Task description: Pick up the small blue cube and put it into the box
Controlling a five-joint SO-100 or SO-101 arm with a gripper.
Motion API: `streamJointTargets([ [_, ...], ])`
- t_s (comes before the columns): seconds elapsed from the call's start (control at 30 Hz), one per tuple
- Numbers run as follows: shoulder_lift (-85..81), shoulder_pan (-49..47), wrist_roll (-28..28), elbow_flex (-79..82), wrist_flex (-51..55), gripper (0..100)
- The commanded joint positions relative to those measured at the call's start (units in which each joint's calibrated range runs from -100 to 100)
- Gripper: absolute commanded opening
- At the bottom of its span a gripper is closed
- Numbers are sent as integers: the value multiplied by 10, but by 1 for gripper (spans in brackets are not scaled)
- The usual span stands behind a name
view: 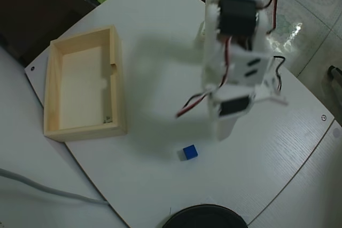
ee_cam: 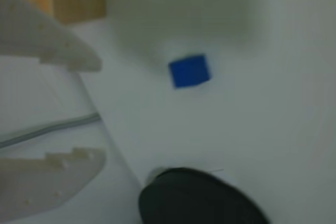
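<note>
In the wrist view the white gripper [ee_cam: 100, 111] enters from the left with its jaws spread apart and holding nothing; the small blue cube [ee_cam: 189, 70] lies on the white desk [ee_cam: 273, 108] at about two o'clock from them. In the overhead view the cube [view: 189, 152] sits apart from the arm [view: 233, 62]; the box [view: 121, 94] stands well off at about ten o'clock from the cube.

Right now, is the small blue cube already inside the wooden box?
No, the small blue cube sits on the white table, apart from the wooden box.

White round-cornered table [view: 160, 25], grey cable [view: 48, 188] off its edge, dark, possibly round object [view: 206, 218] at bottom.
</note>
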Motion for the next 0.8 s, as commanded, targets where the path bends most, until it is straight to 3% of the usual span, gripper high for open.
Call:
streamJointTargets([
  [0.0, 72, 28, 6, -114, -5, 15],
  [0.37, 198, 46, 17, -171, 6, 15],
  [0.77, 200, 60, 39, -71, -8, 20],
])
